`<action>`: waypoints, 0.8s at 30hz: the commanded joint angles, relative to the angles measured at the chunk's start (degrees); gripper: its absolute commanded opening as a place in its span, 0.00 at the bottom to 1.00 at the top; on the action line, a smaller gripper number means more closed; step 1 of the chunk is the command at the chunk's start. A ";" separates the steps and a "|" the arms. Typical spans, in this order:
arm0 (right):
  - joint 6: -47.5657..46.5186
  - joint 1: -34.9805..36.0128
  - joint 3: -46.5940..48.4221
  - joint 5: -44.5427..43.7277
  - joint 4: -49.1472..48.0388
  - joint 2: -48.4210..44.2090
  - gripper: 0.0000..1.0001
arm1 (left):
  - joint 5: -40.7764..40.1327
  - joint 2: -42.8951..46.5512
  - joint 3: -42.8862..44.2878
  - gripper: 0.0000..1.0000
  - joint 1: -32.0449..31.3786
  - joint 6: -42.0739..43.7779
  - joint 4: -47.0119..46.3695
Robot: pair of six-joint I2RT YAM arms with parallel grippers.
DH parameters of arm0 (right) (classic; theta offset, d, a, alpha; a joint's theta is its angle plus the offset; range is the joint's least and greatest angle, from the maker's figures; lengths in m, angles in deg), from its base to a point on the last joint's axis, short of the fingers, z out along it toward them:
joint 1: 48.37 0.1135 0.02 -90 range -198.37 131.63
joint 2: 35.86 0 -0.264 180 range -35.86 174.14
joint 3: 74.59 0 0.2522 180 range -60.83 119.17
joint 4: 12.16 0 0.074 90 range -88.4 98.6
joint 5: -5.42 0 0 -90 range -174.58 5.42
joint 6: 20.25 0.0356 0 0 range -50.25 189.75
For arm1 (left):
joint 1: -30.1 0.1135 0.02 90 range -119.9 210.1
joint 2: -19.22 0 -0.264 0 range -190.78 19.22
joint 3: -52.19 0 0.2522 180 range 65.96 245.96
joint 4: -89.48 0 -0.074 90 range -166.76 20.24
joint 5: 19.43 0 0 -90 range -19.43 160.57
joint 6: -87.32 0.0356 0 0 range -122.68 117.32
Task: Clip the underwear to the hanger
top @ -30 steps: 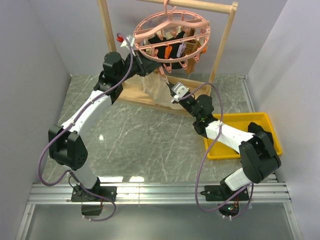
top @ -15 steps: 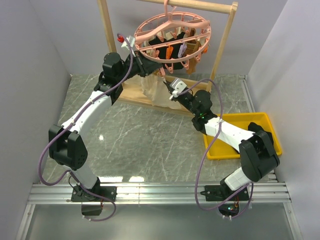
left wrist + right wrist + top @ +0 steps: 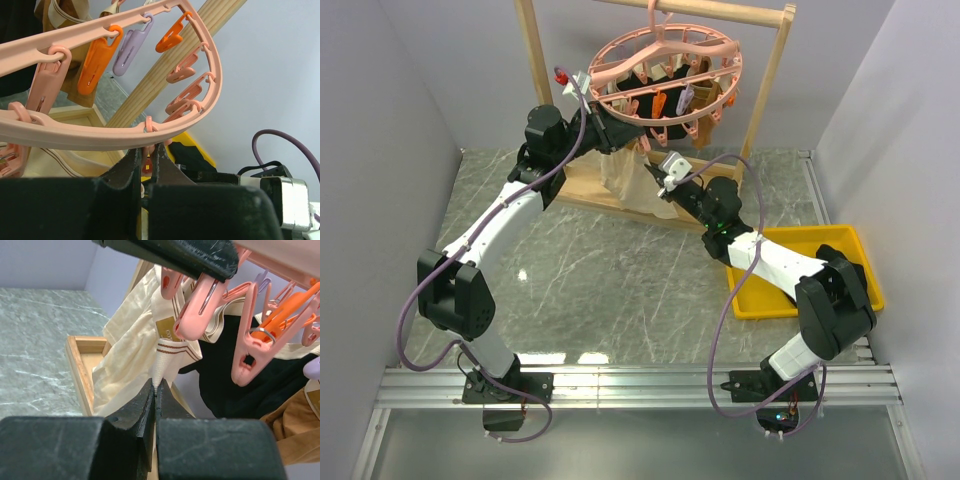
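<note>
- Grey marbled counter point(image 3: 620, 290) between pale walls, seen from above, with both arm bases at its near edge.
- A shallow yellow plastic tray point(image 3: 800, 233) sits against the right edge of the counter.
- From beside the tray the right arm reaches toward the far edge. The right gripper point(image 3: 155, 390) is closed, pinching a fold of striped waistband.
- That waistband belongs to the pale cream boxer-brief underwear point(image 3: 135, 350). It hangs near the middle of the far edge, below the hanger, with its lower part draped over the wooden base.
- The left arm reaches in from the left. The left gripper point(image 3: 146, 162) sits just under the ring, its jaws drawn close around a pink clip point(image 3: 146, 159).
- The pink plastic oval ring hanger point(image 3: 75, 137) carries pink, orange and lilac clips and hangs tilted.
- A light wooden rack frame point(image 3: 533, 60) stands along the far edge and holds the hanger by its hook.
- Black garments point(image 3: 230, 395) hang from the ring behind the underwear.
</note>
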 commanded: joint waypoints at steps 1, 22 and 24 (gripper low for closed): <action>1.50 -0.42 3.03 -0.04 -2.36 -0.86 0.00 | 0.42 1.31 -0.23 0.00 -0.09 -0.10 -1.80; 4.49 -1.48 1.89 0.22 -2.72 -3.67 0.00 | 0.07 0.69 0.04 0.00 -0.09 -0.28 -1.71; 4.84 -1.48 2.15 0.66 -2.54 -3.76 0.00 | 0.24 0.52 0.13 0.00 -0.08 -0.28 -1.62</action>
